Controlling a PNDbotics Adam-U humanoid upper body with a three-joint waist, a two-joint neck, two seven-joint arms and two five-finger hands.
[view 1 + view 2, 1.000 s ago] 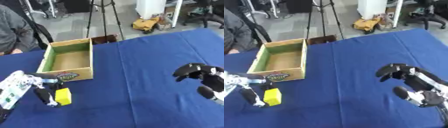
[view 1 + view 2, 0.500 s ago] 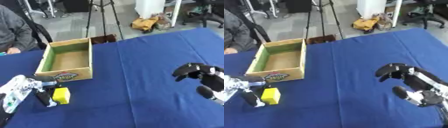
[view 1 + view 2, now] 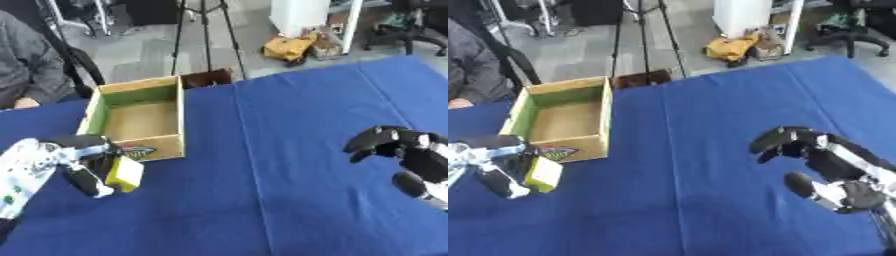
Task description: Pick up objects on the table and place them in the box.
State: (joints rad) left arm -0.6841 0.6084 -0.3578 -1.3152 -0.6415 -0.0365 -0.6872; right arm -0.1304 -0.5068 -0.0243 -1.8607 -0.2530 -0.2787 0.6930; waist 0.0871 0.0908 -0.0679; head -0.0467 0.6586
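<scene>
A small yellow block is pinched between the thumb and fingers of my left hand, lifted just in front of the box's near wall. The open cardboard box with green inner walls sits at the upper left of the blue table; nothing shows inside it. My right hand hovers over the table at the right, fingers curled and holding nothing.
The blue table spreads between the two hands. A small dark brown box stands behind the cardboard box at the far edge. A seated person is at the far left. Beyond the table is floor with a tripod and chairs.
My left hand has closed on the yellow block and lifted it up toward the box's near wall. The right hand has stayed where it was.
</scene>
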